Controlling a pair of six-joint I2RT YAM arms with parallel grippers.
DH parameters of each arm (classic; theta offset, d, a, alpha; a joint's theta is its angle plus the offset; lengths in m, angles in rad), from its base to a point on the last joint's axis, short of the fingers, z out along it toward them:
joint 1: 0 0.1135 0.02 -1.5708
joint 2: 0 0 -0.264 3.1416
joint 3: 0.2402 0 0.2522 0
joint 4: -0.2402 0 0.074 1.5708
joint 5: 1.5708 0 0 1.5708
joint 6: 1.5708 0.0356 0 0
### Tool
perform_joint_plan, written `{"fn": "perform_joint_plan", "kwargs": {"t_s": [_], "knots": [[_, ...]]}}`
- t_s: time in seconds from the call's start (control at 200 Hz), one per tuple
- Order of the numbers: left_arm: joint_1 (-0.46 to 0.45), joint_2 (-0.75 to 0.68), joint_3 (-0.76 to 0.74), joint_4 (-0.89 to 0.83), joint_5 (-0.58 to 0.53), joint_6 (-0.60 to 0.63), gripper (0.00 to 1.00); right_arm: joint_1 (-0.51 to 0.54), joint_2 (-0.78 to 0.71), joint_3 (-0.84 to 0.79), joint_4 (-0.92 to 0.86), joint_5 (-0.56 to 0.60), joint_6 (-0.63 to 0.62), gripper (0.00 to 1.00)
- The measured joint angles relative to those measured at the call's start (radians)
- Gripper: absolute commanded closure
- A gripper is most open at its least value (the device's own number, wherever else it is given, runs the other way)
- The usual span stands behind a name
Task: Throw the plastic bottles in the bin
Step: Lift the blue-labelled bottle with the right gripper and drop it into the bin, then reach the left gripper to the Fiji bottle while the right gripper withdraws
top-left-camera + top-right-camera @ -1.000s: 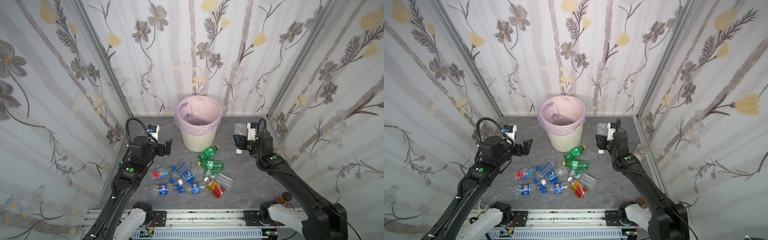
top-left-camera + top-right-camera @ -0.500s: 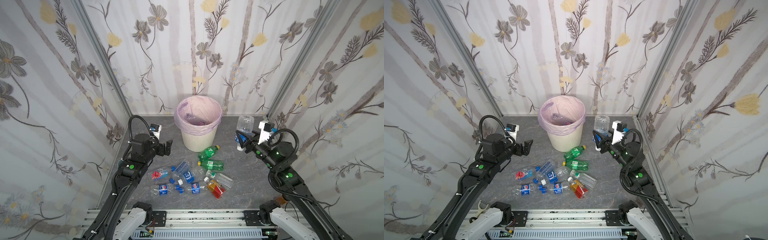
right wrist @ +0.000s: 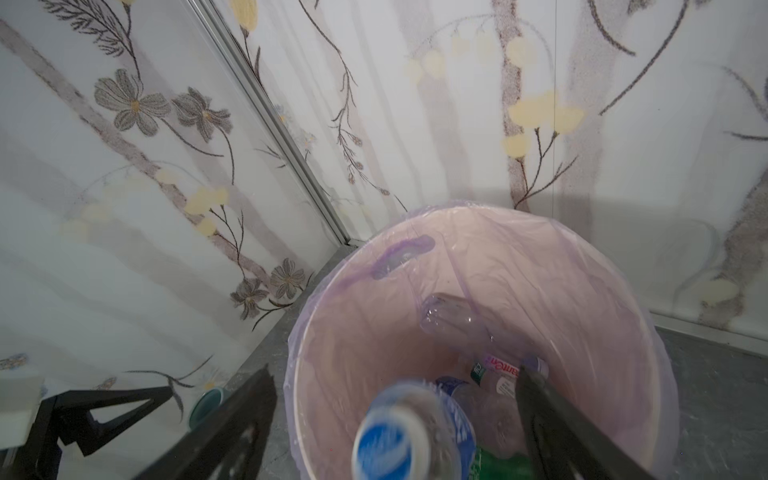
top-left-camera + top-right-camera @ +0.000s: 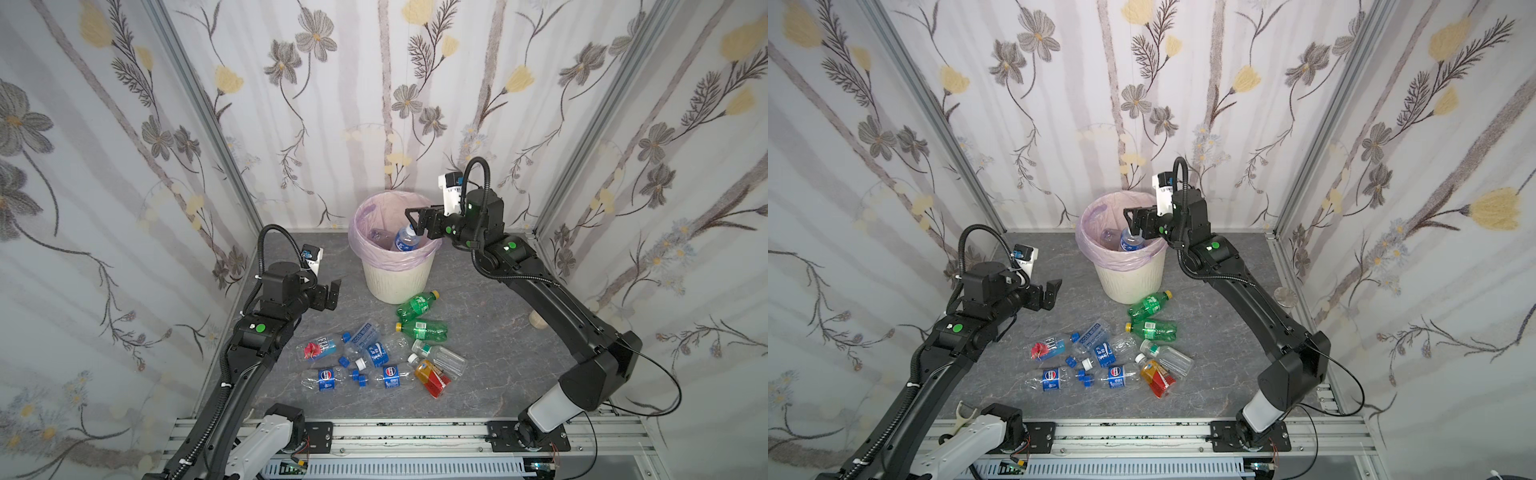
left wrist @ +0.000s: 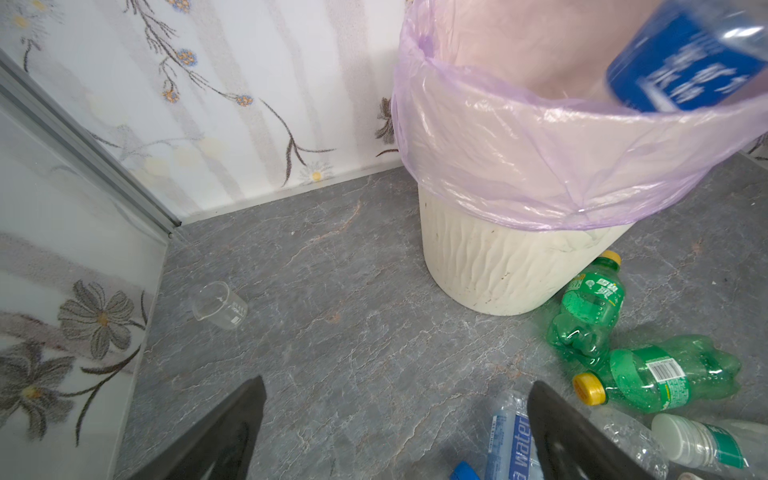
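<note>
The bin (image 4: 395,282) (image 4: 1128,284), cream and ribbed with a pink bag, stands at the back middle. My right gripper (image 4: 419,224) (image 4: 1137,226) (image 3: 395,372) hangs open over its right rim. A clear blue-labelled bottle (image 4: 402,241) (image 4: 1129,242) (image 3: 411,436) (image 5: 685,62) is loose below the jaws, blurred, inside the bin's mouth. Other bottles lie in the bin's bottom. On the floor lie two green bottles (image 4: 417,305) (image 5: 590,307), several clear blue-labelled ones (image 4: 365,357) and an orange-red one (image 4: 432,376). My left gripper (image 4: 332,295) (image 4: 1052,293) (image 5: 395,382) is open and empty, left of the bin.
A small clear cup (image 5: 220,305) lies on the floor near the left wall. A teal cup (image 3: 205,405) stands by the left wall, beside my left arm. A small round thing (image 4: 537,321) sits by the right wall. Flowered walls close three sides; a metal rail (image 4: 374,432) runs along the front.
My right arm swung from the right side up over the bin with the bottle, then its jaws opened and the bottle dropped free. The left arm hardly moved.
</note>
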Motion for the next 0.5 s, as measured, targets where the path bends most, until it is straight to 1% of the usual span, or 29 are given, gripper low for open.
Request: {"fn": "perform_joint_plan", "kwargs": {"t_s": [0.165,0.345,0.5], "knots": [[-0.007,0.039,0.03,-0.067,-0.024,0.035,0.0,-0.049,-0.148,-0.177,0.058,0.002,0.027,0.08],[-0.037,0.067,0.039,-0.121,-0.034,0.073,0.0,-0.081,-0.244,-0.285,0.083,-0.006,0.044,0.08],[-0.079,0.088,-0.008,-0.169,-0.135,0.171,0.0,-0.102,-0.306,-0.376,0.111,-0.018,0.043,0.08]]}}
